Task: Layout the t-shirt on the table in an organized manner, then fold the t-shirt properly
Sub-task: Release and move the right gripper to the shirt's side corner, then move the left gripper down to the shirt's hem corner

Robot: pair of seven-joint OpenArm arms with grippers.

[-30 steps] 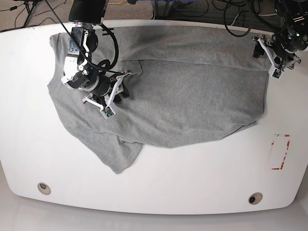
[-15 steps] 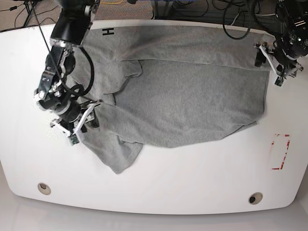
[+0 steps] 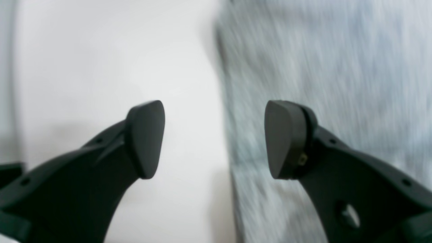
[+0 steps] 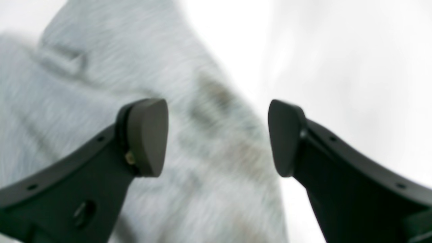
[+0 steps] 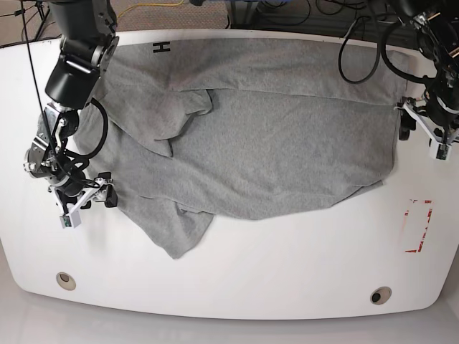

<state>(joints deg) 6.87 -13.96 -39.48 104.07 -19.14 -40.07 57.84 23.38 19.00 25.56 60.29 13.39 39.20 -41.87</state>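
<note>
Over the last second my right hand (image 5: 86, 202) has let go of the t-shirt (image 5: 272, 136) near its middle fold, swung out past the garment's edge on the base view's left, and now hovers above the desk (image 5: 237, 279) with its jaws spread wide and nothing between them; its wrist view shows a grey corner of cloth under the open fingers (image 4: 148, 135) and bare white beyond. My left hand (image 5: 423, 132) has slid a little down the shirt's opposite side and hangs just off that edge, jaws also wide and empty, with the cloth boundary running between its pads (image 3: 145, 138) in the wrist view. The shirt lies across the far half of the desk, mostly flat but untidy: one flap is doubled over near the far-left corner and a loose tongue trails toward the near side. I judge the spreading only partly done, so the folding cannot start yet. At the far-left edge of the shirt black block lettering (image 5: 161, 47) now shows that looks like an "H"; the rest is hidden. The red-outlined mark (image 5: 418, 226) on the desk carries no text I can read.
</note>
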